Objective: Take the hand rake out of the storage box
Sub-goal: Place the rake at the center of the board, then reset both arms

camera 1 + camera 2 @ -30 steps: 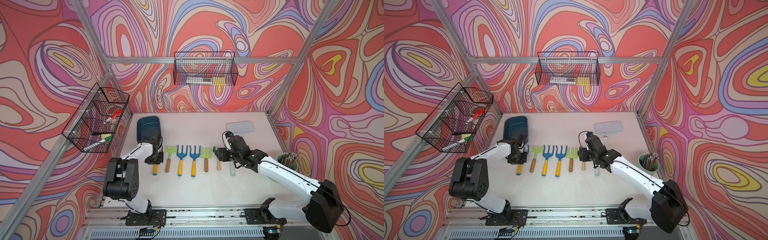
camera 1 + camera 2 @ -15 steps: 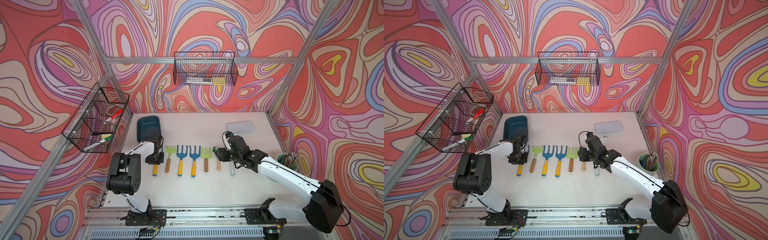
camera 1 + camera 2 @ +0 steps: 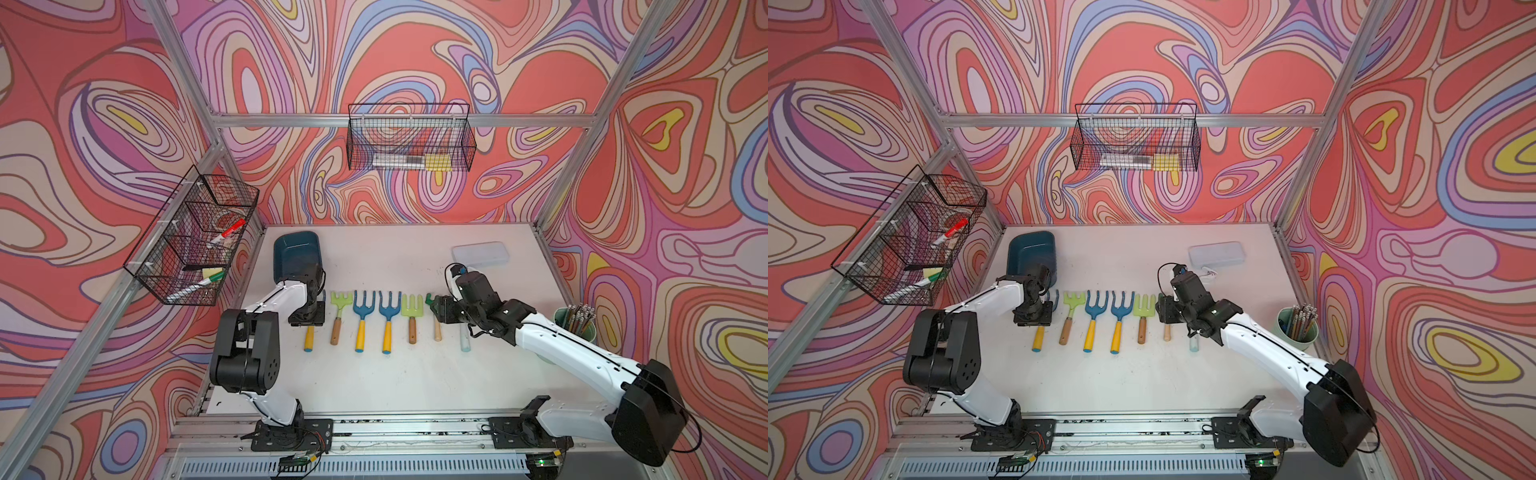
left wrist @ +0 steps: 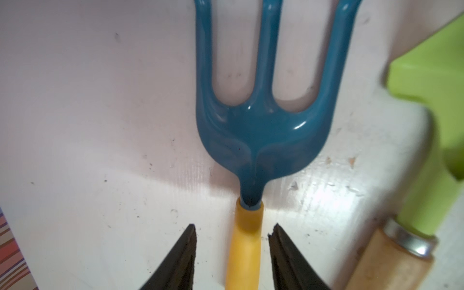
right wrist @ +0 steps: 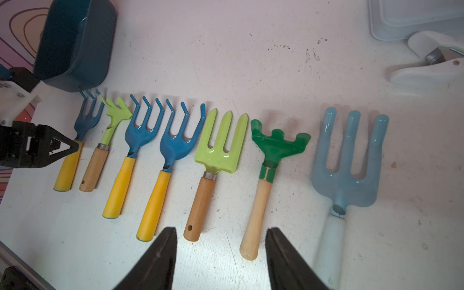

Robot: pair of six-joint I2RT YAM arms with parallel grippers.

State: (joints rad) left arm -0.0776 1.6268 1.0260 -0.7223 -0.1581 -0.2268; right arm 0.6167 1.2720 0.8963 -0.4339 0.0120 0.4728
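Hand rake [image 4: 261, 135]: teal-blue, three-pronged, yellow-handled, flat on the white desk [image 3: 374, 374] at the left end of the row [image 5: 175, 148], just below the dark teal-blue plastic storage box [image 3: 296, 249].
Count: seven rakes and forks in the row, one box.
Views: only the right wrist view shows all seven heads.
Left tool [image 4: 233, 227]: spread, straddling the yellow handle, clear of it both sides.
Right tool [image 5: 221, 229]: spread, empty.
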